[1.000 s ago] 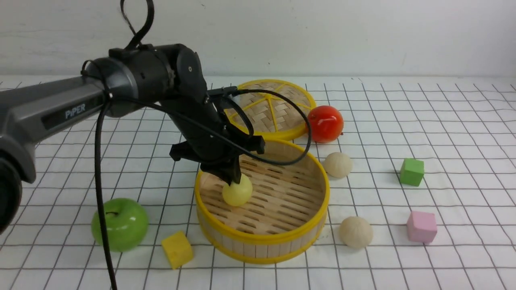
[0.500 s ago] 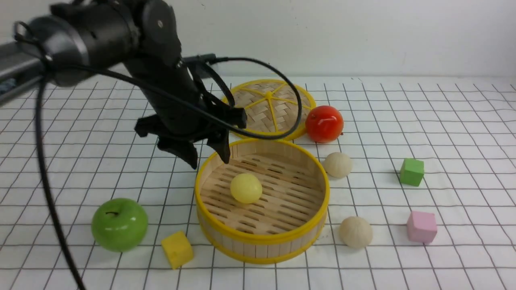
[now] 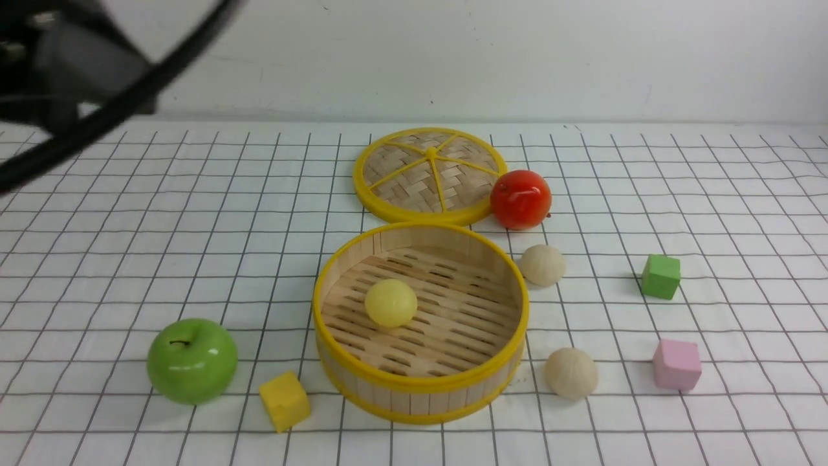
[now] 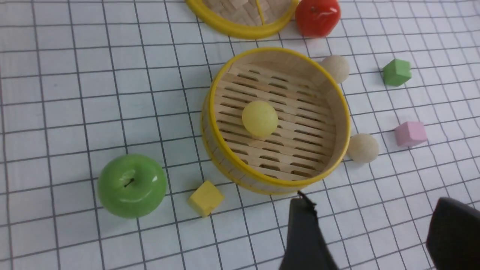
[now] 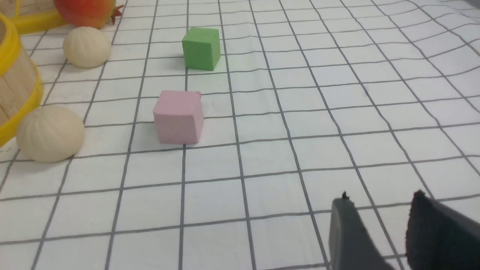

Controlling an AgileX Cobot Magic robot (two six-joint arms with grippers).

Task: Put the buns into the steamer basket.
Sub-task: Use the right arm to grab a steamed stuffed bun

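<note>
The steamer basket (image 3: 420,383) stands in the middle of the table. The smooth pale yellow bun (image 3: 391,302) lies free on its slatted floor, left of centre; it also shows in the left wrist view (image 4: 260,118). One cream bun (image 3: 542,264) sits just outside the basket's back right wall. The other cream bun (image 3: 570,372) sits at its front right. My left gripper (image 4: 373,202) is open and empty, high above the table, well away from the basket. My right gripper (image 5: 380,197) is a little open and empty, low over the cloth, right of the pink cube.
The flat woven lid (image 3: 430,173) lies behind the basket, with a red pomegranate (image 3: 521,199) beside it. A green apple (image 3: 192,360) and a yellow cube (image 3: 284,400) sit front left. A green cube (image 3: 660,276) and a pink cube (image 3: 676,364) sit to the right.
My left gripper let go of the yellow bun inside the basket, then rose and drew back to the left, into the top corner of the front view. The bun stays in the basket.
</note>
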